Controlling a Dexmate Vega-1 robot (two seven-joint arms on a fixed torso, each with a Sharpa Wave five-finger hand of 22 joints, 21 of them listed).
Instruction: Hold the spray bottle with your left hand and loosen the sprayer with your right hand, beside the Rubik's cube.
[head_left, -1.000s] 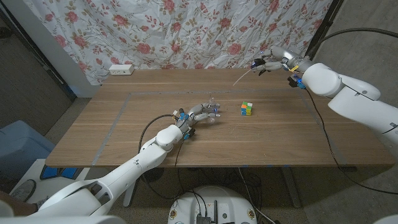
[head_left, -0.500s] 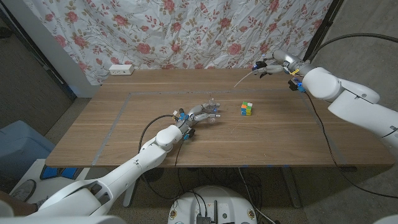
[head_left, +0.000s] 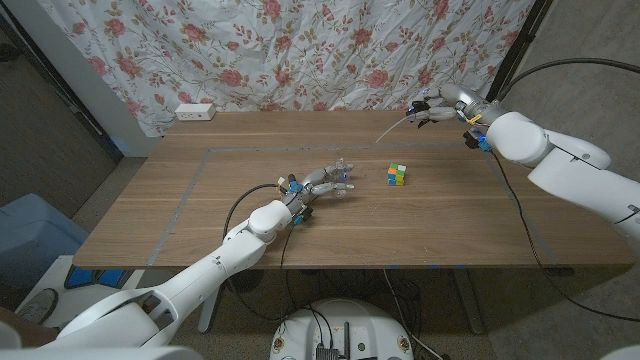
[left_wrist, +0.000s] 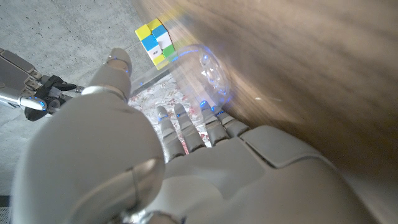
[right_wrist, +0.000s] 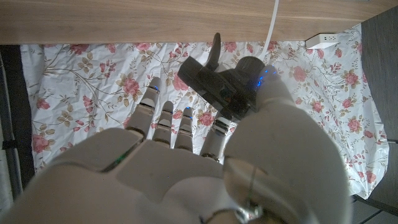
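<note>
A white power strip (head_left: 195, 112) is lying far beyond the fingers. Left hand (head_left: 325, 185) is gripping the clear spray bottle (head_left: 343, 178), Rubik's cube (head_left: 398, 175) just past its fingertips. Right hand (head_left: 437, 106) is pinching the detached black sprayer (right_wrist: 217, 84), its tube (head_left: 392, 127) trailing tableward.

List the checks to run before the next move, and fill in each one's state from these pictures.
1. Left hand holds the clear spray bottle: ok.
2. Bottle stands beside the Rubik's cube: ok, close but apart.
3. Sprayer is off the bottle: ok, the right hand grips it up over the table's far side.
4. Sprayer's dip tube is clear of bottle and cube: ok, it hangs free.
5. Bottle's neck undamaged and upright: cannot tell, too small and blurred.
</note>
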